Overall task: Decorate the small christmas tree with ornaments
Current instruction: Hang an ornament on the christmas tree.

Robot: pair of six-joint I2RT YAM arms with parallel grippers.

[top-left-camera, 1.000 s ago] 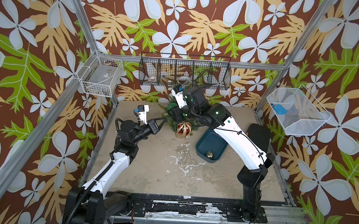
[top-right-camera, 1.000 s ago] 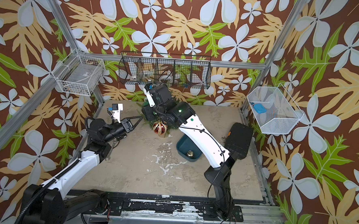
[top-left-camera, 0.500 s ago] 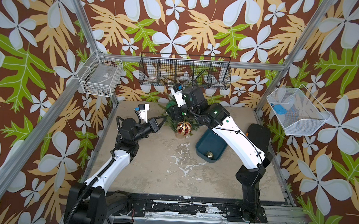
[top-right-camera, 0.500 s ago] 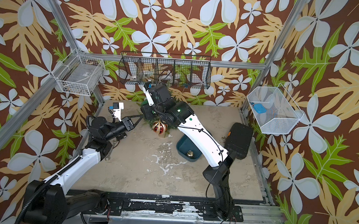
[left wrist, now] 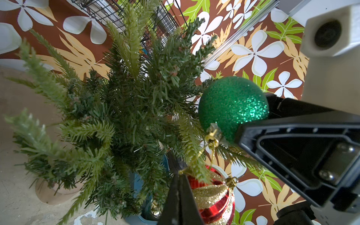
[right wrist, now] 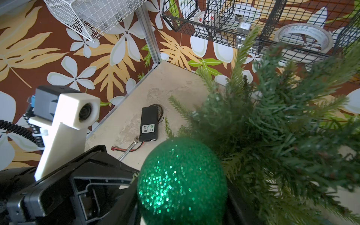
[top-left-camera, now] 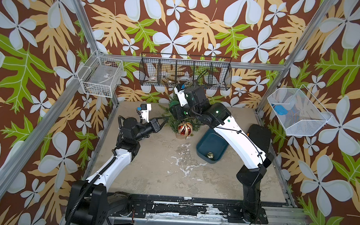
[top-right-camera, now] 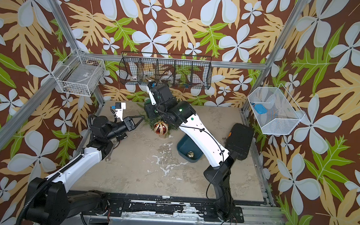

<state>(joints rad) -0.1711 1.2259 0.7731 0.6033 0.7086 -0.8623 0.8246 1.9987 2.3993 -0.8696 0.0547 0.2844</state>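
1. The small christmas tree (top-left-camera: 173, 122) stands upright at the back middle of the worktop (top-left-camera: 161, 169), just below the black wire basket (top-left-camera: 185, 73) on the rear wall.
2. The right end effector (right wrist: 183, 194) is over the tree and clamped on the green ornament (right wrist: 181, 171). The glittery ball sits between its two black fingers and presses against the branches near the upper part of the tree.
3. The left end effector (left wrist: 180, 175) reaches in from the tree's left side with its fingers closed together. In the left wrist view the green ornament's gold hanging thread (left wrist: 196, 155) runs from the cap to those fingertips and looks pinched there, lying along a branch tip.
4. The red ornament (top-left-camera: 185, 129), striped in gold glitter, hangs on the front of the tree high up, well above the worktop.
5. The gold ornament (top-left-camera: 210, 155) lies in the near end of the dark blue tray (top-left-camera: 207, 139), which rests on the worktop just right of the tree, partly under the right arm.
6. A black battery box (right wrist: 149, 126) lies on the worktop to the tree's left.
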